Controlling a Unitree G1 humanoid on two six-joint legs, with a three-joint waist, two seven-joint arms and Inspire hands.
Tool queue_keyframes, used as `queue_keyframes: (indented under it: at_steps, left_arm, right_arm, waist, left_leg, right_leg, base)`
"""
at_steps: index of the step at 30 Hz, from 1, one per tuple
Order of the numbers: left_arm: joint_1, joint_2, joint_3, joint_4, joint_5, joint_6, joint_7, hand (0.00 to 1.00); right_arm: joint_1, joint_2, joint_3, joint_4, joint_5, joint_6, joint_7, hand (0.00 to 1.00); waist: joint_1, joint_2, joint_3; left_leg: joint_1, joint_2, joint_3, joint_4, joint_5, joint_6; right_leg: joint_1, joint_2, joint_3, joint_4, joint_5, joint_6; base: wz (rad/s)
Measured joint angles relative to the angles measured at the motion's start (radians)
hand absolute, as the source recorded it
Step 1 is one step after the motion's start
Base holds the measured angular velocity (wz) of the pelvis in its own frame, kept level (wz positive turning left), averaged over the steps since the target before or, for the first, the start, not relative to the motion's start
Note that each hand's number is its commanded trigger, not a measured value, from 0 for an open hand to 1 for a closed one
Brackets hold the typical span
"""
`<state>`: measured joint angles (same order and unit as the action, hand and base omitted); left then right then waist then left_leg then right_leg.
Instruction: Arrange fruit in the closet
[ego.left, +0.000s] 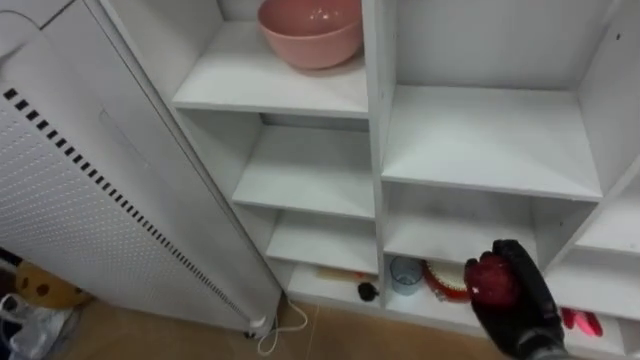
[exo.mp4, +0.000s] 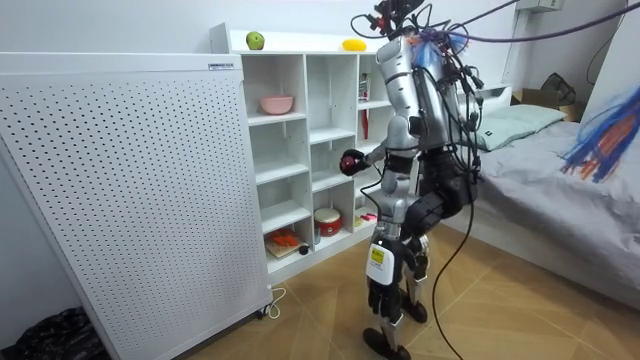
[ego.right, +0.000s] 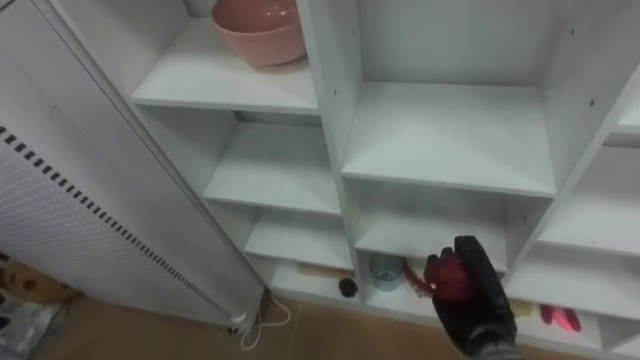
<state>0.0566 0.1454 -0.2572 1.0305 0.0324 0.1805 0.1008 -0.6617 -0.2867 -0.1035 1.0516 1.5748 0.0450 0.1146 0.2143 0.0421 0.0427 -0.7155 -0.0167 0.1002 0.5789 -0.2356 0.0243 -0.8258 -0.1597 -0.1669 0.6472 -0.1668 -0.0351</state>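
The right hand (ego.left: 527, 300) rises from the lower right of the left eye view, fingers curled around 1 red fruit (ego.left: 489, 279). It holds the fruit in the air in front of the white closet (ego.left: 480, 140), level with the lower compartments of the middle column, and the fruit rests on no shelf.

A pink bowl (ego.left: 311, 30) sits on the upper shelf at the top centre of the frame. The bottom compartment holds a pale blue cup (ego.left: 405, 272), and a small dark round thing (ego.left: 367, 291) is in the next compartment to the left.

A white perforated panel (ego.left: 80, 200) covers the left of the frame.

In the room view the robot stands upright on the wooden floor facing the closet. 1 green fruit (exo.mp4: 255, 40) and 1 yellow fruit (exo.mp4: 353, 44) lie well apart on the closet's top, and a bed (exo.mp4: 560, 200) is at the right.
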Motion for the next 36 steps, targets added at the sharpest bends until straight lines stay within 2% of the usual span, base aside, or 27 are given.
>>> queue_keyframes:
  at_steps: [3,7,10,16,17,18,19,24,27,31,36]
  left_arm:
    - [0.001,0.003,-0.016,-0.054,-0.001,-0.002,0.0,0.0]
    - [0.001,0.009,-0.043,-0.084,0.0,-0.008,0.003,0.0]
    - [0.003,0.011,-0.042,-0.101,0.0,-0.017,0.003,0.0]
    - [0.022,0.033,-0.042,-0.146,0.002,-0.023,0.007,0.0]
    - [0.023,0.034,-0.042,-0.152,0.002,-0.023,0.013,0.0]
    - [0.024,0.034,-0.042,-0.153,0.002,-0.023,0.02,0.0]
    - [0.025,0.035,-0.042,-0.153,0.002,-0.023,0.022,0.0]
    - [0.067,0.04,-0.042,-0.213,0.001,-0.021,0.025,0.0]
    - [0.1,0.047,-0.04,-0.257,0.001,-0.021,0.028,0.0]
    - [0.142,0.049,-0.04,-0.292,0.001,-0.021,0.045,0.0]
    - [0.159,0.053,-0.043,-0.295,0.001,-0.024,0.046,0.0]
  right_arm:
    - [-0.025,-0.029,0.0,0.0,0.002,-0.001,-0.038,1.0]
    - [-0.072,-0.041,0.0,0.0,0.013,-0.001,-0.082,1.0]
    - [-0.109,-0.063,-0.001,0.0,0.012,-0.003,-0.107,1.0]
    - [-0.164,-0.085,-0.007,-0.012,-0.004,-0.024,-0.147,1.0]
    - [-0.166,-0.087,-0.007,-0.029,-0.004,-0.034,-0.158,0.91]
    - [-0.166,-0.087,-0.007,-0.049,-0.009,-0.04,-0.171,0.35]
    - [-0.167,-0.086,-0.007,-0.056,-0.01,-0.042,-0.175,0.0]
    - [-0.204,-0.085,-0.01,-0.111,-0.011,-0.059,-0.252,0.0]
    - [-0.215,-0.085,-0.011,-0.171,-0.031,-0.07,-0.308,0.0]
    - [-0.215,-0.086,-0.018,-0.209,-0.03,-0.094,-0.349,0.0]
    - [-0.215,-0.084,-0.019,-0.247,-0.025,-0.129,-0.398,0.0]
  waist:
    - [0.011,-0.001,0.0003]
    - [0.015,-0.005,-0.0004]
    - [0.014,-0.005,-0.0004]
    - [0.013,-0.009,-0.0029]
    - [0.015,-0.01,-0.0034]
    - [0.014,-0.011,-0.0044]
    - [0.015,-0.012,-0.0048]
    - [0.01,-0.016,-0.0075]
    - [0.011,-0.015,-0.0089]
    - [0.007,-0.015,-0.0129]
    - [0.01,-0.011,-0.0159]
  left_leg:
    - [-0.038,-0.007,0.001,0.021,-0.002,0.002]
    - [-0.094,-0.007,-0.001,0.055,-0.005,0.005]
    - [-0.141,-0.012,-0.002,0.095,-0.011,0.01]
    - [-0.223,-0.011,0.004,0.16,-0.038,0.025]
    - [-0.238,-0.011,0.005,0.171,-0.039,0.027]
    - [-0.249,-0.012,0.006,0.18,-0.04,0.029]
    - [-0.254,-0.012,0.005,0.185,-0.041,0.031]
    - [-0.296,-0.009,0.01,0.245,-0.052,0.039]
    - [-0.325,0.005,0.019,0.291,-0.078,0.041]
    - [-0.337,0.004,0.021,0.334,-0.093,0.046]
    - [-0.338,0.004,0.022,0.361,-0.103,0.053]
  right_leg:
    - [-0.038,-0.015,0.0,0.029,-0.013,-0.001]
    - [-0.09,-0.018,0.002,0.054,-0.014,-0.003]
    - [-0.133,-0.033,-0.002,0.084,-0.018,-0.004]
    - [-0.208,-0.043,0.0,0.134,-0.02,0.0]
    - [-0.222,-0.046,0.002,0.141,-0.019,0.001]
    - [-0.233,-0.05,0.003,0.15,-0.019,0.002]
    - [-0.238,-0.051,0.004,0.154,-0.019,0.002]
    - [-0.275,-0.055,0.015,0.205,-0.029,0.006]
    - [-0.299,-0.052,0.014,0.234,-0.036,0.003]
    - [-0.31,-0.063,0.014,0.275,-0.052,0.004]
    - [-0.31,-0.072,0.016,0.297,-0.058,0.006]
  base:
    - [0.15]
    - [0.07]
    - [0.08]
    - [0.01]
    - [0.03]
    - [0.0]
    - [0.0]
    - [-0.01]
    - [-0.05]
    - [0.04]
    - [0.01]
